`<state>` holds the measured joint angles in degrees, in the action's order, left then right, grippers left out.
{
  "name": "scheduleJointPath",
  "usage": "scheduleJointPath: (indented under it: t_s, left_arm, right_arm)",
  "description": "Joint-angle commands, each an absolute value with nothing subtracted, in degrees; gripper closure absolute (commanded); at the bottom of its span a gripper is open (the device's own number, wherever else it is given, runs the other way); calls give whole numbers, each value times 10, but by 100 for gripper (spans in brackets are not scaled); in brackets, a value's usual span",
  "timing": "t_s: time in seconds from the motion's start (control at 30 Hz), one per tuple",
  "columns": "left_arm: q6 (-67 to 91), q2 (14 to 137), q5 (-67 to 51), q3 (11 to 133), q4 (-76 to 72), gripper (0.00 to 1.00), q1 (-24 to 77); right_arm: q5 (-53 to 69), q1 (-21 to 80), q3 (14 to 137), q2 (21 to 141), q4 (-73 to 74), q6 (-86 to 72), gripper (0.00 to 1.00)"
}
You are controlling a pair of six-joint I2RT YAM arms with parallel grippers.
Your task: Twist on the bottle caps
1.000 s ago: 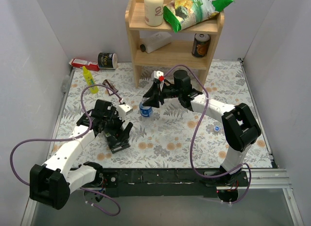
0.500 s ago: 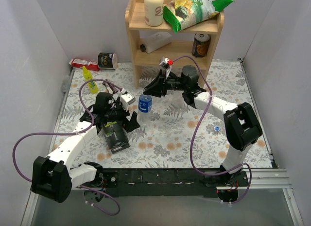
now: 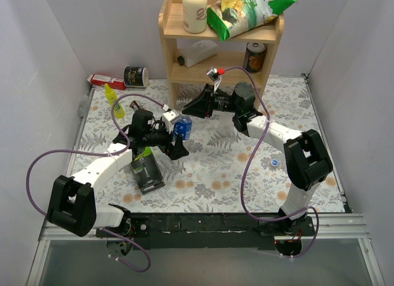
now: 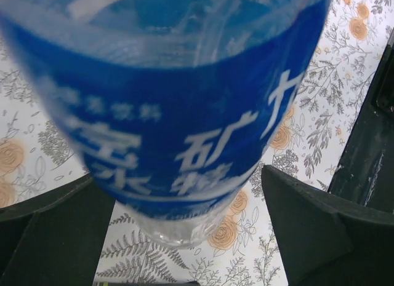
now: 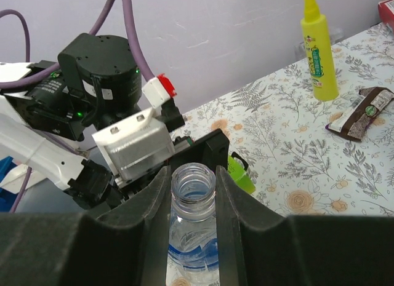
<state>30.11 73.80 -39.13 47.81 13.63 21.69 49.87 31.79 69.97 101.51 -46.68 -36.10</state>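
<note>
A clear bottle with a blue label band is upright near the table's middle, its mouth uncapped. My right gripper is shut on the neck of the bottle, one finger on each side. My left gripper is open, and its fingers flank the lower body of the bottle without touching it. In the top view the left gripper comes from the left and the right gripper from the right. One small blue cap lies on the mat far to the right.
A wooden shelf stands behind with a white bottle, a snack bag and a can. A yellow squeeze bottle, a lying can and a red box are back left. A dark green pack lies under the left arm.
My right gripper has shut on the bottle's neck. The left arm has swung right and forward, bringing its open fingers around the bottle's lower body.
</note>
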Motion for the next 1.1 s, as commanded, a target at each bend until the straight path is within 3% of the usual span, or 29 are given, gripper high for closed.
scheduleJointPath:
  t_s: [0.0, 0.13, 0.27, 0.57, 0.9, 0.93, 1.0, 1.03, 1.07]
  left_arm:
    - [297, 740, -393, 490, 108, 2, 236]
    - [297, 746, -388, 486, 103, 2, 236]
    - [291, 754, -402, 490, 101, 12, 236]
    - [291, 767, -413, 489, 89, 19, 237]
    - [308, 774, -419, 497, 73, 46, 236]
    - [309, 772, -426, 495, 68, 49, 236]
    - [309, 769, -433, 490, 61, 53, 236]
    - [312, 767, -439, 482, 51, 55, 236]
    - [317, 761, -441, 476, 42, 58, 236]
  right_arm:
    - [490, 317, 725, 989, -501, -382, 99]
    - [486, 312, 722, 983, -501, -388, 99]
    - [486, 310, 712, 980, -504, -393, 99]
    - [487, 306, 711, 976, -508, -395, 99]
    - [485, 304, 693, 958, -466, -374, 99]
    - [484, 301, 691, 954, -455, -357, 96]
    - [485, 292, 694, 940, -384, -329, 82]
    - [486, 287, 703, 934, -350, -311, 74]
    - [495, 283, 722, 922, -272, -262, 59]
